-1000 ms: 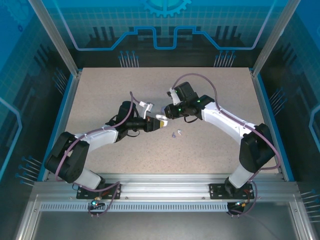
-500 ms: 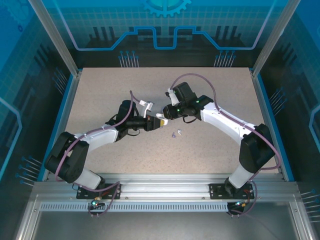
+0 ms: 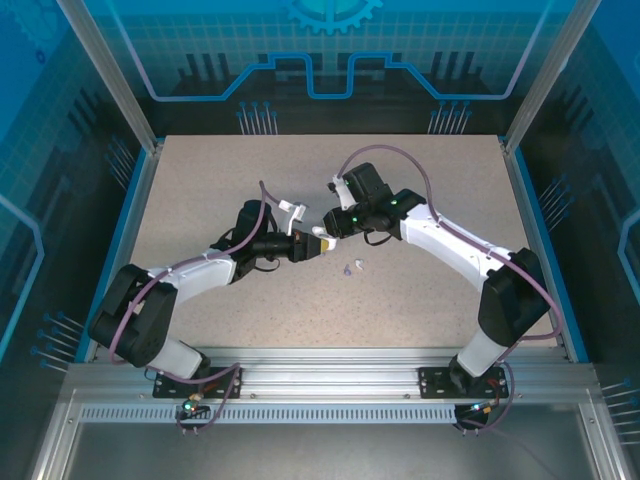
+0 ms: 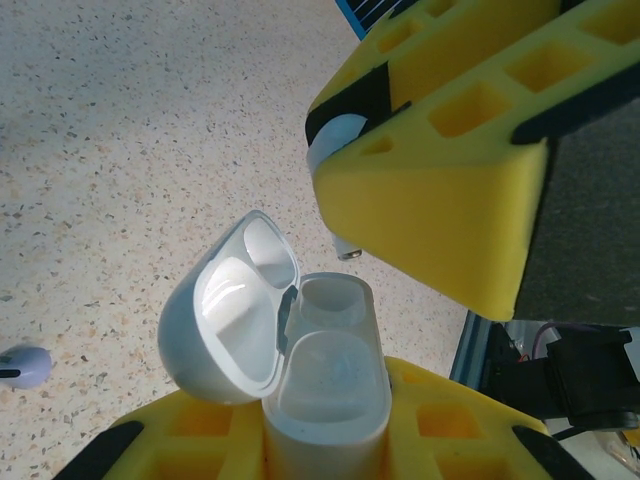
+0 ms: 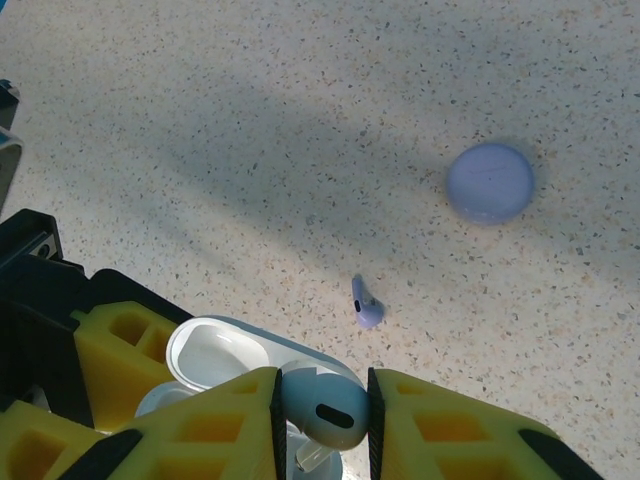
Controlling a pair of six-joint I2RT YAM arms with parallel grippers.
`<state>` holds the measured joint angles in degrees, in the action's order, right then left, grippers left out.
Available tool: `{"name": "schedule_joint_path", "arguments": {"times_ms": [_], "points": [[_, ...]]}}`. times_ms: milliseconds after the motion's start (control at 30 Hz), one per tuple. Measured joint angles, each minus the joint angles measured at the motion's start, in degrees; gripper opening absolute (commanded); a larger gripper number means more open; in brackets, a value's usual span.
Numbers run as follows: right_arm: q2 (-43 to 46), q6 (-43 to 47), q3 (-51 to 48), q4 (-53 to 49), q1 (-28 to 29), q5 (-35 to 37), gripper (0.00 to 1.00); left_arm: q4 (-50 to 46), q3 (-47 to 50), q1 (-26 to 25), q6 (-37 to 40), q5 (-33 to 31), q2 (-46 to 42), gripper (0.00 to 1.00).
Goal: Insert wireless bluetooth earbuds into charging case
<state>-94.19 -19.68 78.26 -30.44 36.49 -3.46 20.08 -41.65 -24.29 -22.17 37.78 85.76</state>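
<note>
Top external view, going left to right: the left arm reaches low and stretched out toward the middle of the tabletop [image 3: 200,180]. Its left end effector [image 3: 310,246] is clamped on the bottom of the case [image 4: 320,370], which sits upright with its lid [image 4: 225,320] flipped open to the left and both sockets empty. The right arm bends in from the right edge, wrist tipped down. The right end effector [image 5: 320,395] is pinching one earbud [image 5: 330,410] by its head right above the open case, stem pointing down.

Sketchy bit, I'd say: the stem looks slightly off from the socket, so it could catch the rim or bump the lid shut. Held only by the round head, the earbud could also twist in the pads, or the case could tip in its grip if pushed.

A second earbud [image 5: 367,305] lies loose on the tabletop just right of the meeting point, toward the near edge, with a purple disc [image 5: 490,183] well apart from it.
</note>
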Motion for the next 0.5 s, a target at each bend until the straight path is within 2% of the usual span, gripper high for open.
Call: {"name": "schedule_joint_path", "arguments": {"times_ms": [500], "points": [[0.0, 0.35, 0.07, -0.17, 0.35, -0.02, 0.27, 1.68, 0.0, 0.0, 0.02, -0.07, -1.84, 0.05]]}}
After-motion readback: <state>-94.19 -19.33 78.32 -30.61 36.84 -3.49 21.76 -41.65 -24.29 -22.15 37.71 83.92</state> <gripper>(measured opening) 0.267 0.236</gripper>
